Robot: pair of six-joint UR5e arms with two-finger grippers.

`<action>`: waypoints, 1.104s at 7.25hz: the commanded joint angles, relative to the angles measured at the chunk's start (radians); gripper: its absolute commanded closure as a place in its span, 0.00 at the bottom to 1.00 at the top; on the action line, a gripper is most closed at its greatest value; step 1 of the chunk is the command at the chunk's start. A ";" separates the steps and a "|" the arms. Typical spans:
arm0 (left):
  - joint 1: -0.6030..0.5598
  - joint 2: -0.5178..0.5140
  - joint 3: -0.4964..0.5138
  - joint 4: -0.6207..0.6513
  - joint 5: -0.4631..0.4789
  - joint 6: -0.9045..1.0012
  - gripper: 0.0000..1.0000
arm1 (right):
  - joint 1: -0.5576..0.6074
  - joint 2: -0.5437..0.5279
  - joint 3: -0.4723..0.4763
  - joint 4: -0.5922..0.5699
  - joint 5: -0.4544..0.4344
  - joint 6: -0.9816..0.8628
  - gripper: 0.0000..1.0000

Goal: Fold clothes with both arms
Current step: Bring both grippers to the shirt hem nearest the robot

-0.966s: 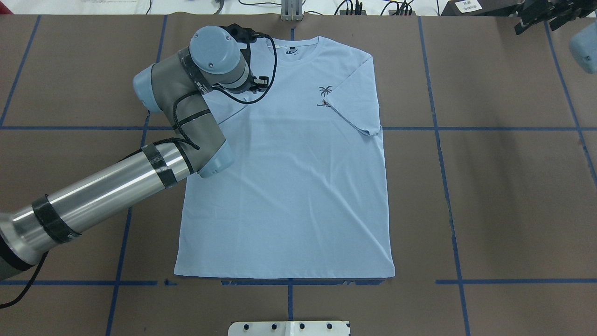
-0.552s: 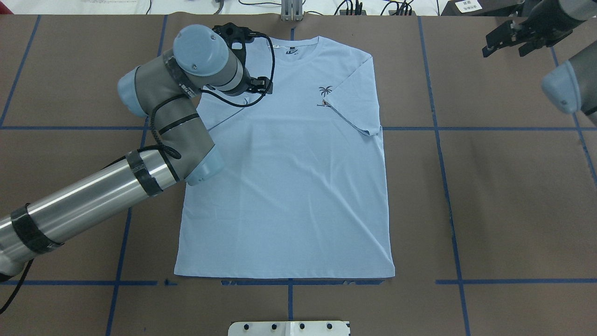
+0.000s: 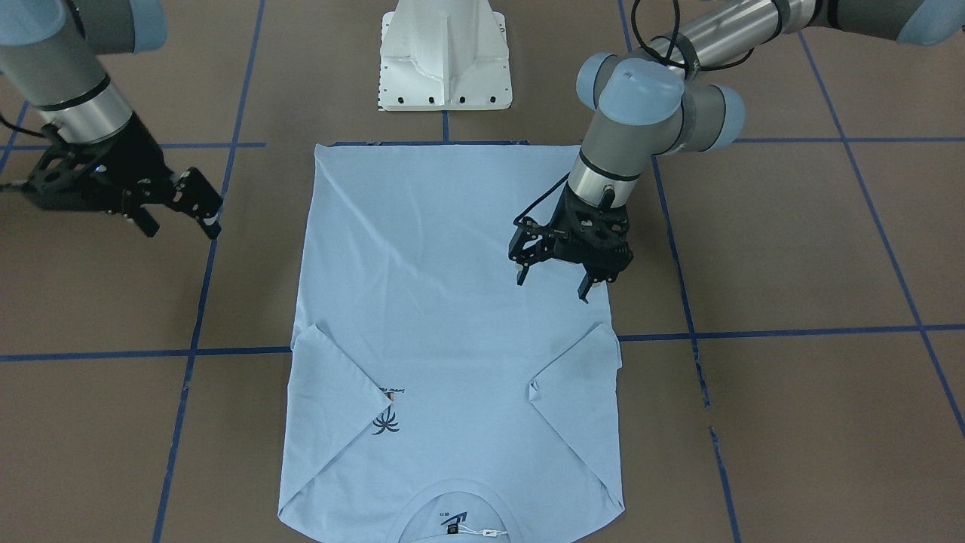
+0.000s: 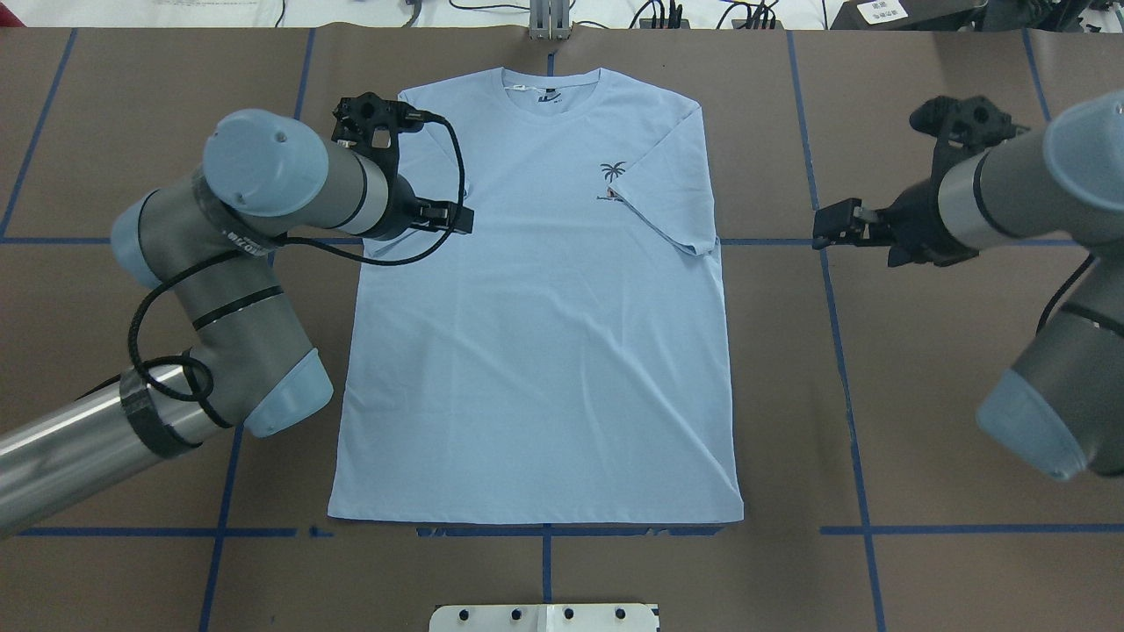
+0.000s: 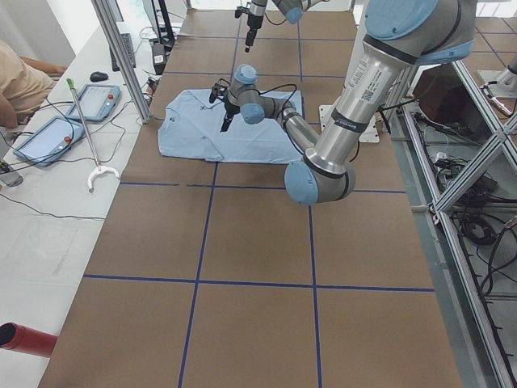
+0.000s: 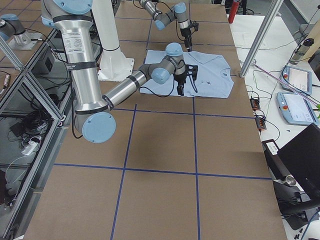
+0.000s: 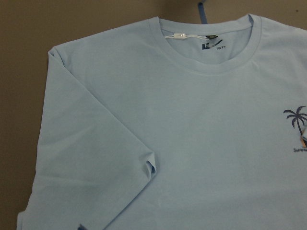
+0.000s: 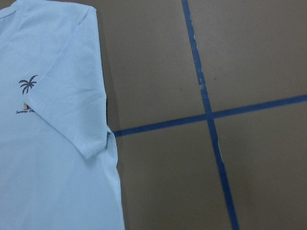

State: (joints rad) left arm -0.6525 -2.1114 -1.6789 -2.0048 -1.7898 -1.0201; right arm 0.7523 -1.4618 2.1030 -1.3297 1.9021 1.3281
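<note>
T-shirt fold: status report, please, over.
Left gripper: jaws open, empty, above the T-shirt, near its edge. Right gripper: jaws open, empty, over bare table beside it. T-shirt flat, both sleeves folded in. No obstacle seen.

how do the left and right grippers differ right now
Left gripper is over the shirt, near a folded-in sleeve; right gripper is off it, over bare table at a tape line. Left gripper's wrist view is nearly all shirt; right gripper's is mostly table. Both are open and hold nothing.
</note>
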 commanded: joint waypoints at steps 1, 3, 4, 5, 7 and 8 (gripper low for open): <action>0.072 0.167 -0.195 -0.003 0.010 -0.065 0.00 | -0.347 -0.115 0.178 0.000 -0.303 0.367 0.00; 0.189 0.343 -0.348 -0.006 0.102 -0.165 0.00 | -0.537 -0.127 0.193 -0.002 -0.484 0.552 0.03; 0.274 0.400 -0.373 -0.006 0.168 -0.257 0.01 | -0.556 -0.130 0.193 -0.003 -0.512 0.556 0.02; 0.336 0.409 -0.363 0.007 0.221 -0.323 0.12 | -0.556 -0.130 0.193 -0.002 -0.514 0.556 0.01; 0.404 0.467 -0.358 0.021 0.265 -0.337 0.18 | -0.559 -0.130 0.193 -0.002 -0.525 0.556 0.01; 0.419 0.478 -0.358 0.023 0.268 -0.339 0.21 | -0.559 -0.129 0.193 -0.002 -0.525 0.556 0.01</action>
State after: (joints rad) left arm -0.2634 -1.6538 -2.0377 -1.9869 -1.5376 -1.3517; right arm 0.1944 -1.5918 2.2963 -1.3316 1.3800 1.8831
